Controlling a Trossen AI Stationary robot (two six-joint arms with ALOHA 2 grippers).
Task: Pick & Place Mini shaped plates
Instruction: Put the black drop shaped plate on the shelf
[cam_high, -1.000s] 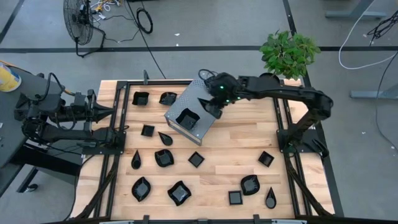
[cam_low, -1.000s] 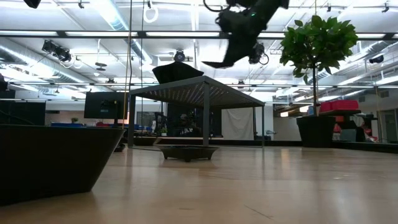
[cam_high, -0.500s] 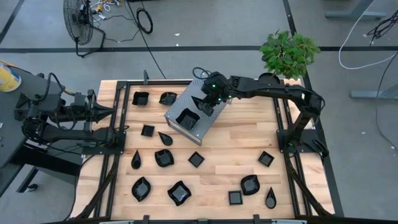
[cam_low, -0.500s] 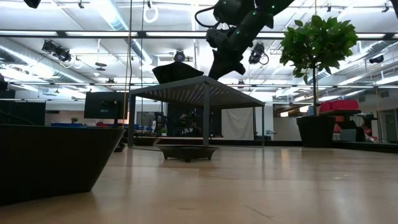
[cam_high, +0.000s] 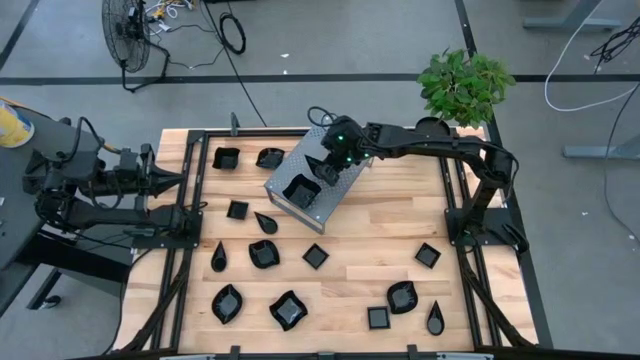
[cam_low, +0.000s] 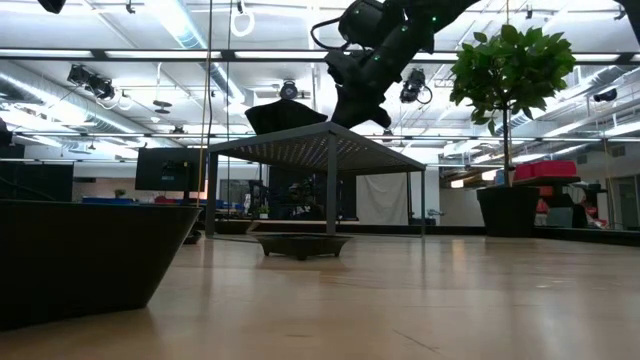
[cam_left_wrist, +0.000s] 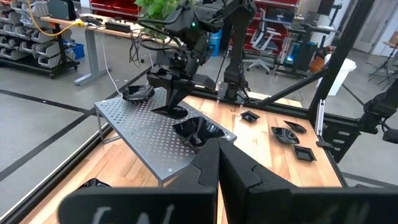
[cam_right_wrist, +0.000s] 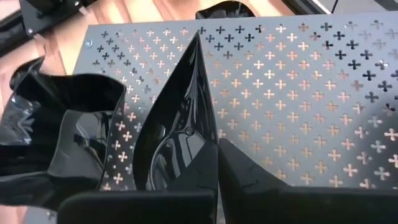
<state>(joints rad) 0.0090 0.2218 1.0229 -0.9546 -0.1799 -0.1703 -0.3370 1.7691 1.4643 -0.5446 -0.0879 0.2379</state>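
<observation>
The right gripper (cam_high: 325, 170) is closed on a teardrop dish (cam_right_wrist: 177, 134), pinching its rim, and holds it just over the perforated top of the grey metal box (cam_high: 335, 195). In the left wrist view the dish looks to be touching the box or nearly so (I cannot tell which). One wavy-rimmed dish (cam_high: 300, 188) already sits on the box top just beside it, so the task seems barely begun: one plate placed, a second about to be let go.

Fourteen or so small black dishes are left on the wooden table (cam_high: 380, 240), two to the left of the box and the rest spread across the front, among them a square dish (cam_high: 428, 255) well away.

The left gripper (cam_high: 178, 181) waits closed and empty at the table's left edge.
</observation>
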